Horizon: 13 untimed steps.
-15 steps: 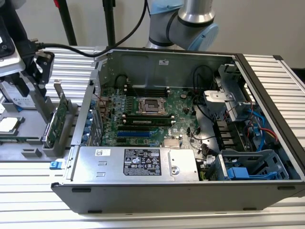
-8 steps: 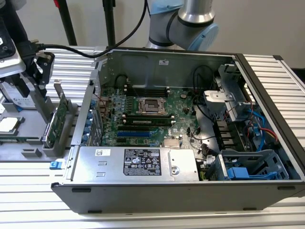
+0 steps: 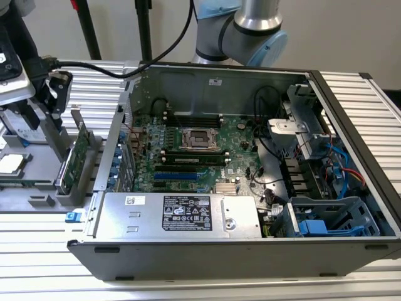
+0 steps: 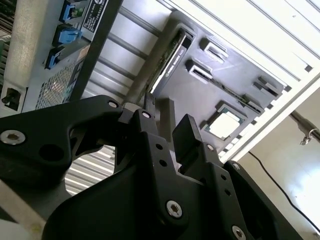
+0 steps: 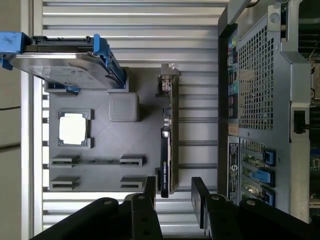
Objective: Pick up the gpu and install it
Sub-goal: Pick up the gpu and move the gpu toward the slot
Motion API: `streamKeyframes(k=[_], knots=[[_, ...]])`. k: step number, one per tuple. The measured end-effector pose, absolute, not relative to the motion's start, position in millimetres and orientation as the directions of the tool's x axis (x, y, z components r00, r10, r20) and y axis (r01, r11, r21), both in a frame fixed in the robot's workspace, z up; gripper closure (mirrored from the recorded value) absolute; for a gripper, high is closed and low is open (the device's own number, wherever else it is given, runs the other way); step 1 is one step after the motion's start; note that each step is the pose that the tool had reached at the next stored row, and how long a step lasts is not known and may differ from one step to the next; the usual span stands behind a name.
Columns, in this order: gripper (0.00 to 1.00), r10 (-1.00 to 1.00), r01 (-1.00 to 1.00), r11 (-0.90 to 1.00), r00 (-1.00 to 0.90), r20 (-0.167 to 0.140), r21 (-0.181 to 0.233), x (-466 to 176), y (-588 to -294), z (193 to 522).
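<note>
One gpu (image 5: 168, 150) to fetch: it stands on edge in a slot of the grey tray (image 5: 105, 145), just outside the case (image 5: 260, 75). The gripper (image 5: 175, 192) hangs above it, fingers parted and empty, with the card's line falling between them. Judged light, stiff, thin and fragile. Best pinched across its flat faces near the upper edge, clear of components. White print runs along its black edge, and there are stickers on the case. Not transcribed.

Bright, even light; soft shadows.
</note>
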<state>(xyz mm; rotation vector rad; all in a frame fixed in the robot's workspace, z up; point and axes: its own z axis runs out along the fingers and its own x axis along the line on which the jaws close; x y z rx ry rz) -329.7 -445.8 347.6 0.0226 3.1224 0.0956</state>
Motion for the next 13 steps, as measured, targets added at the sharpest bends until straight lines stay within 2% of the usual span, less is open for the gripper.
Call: streamKeyframes(k=[13], knots=[[0.0, 0.015, 0.014, 0.998, -1.0, -0.017, 0.061, -329.7, -445.8, 337.1]])
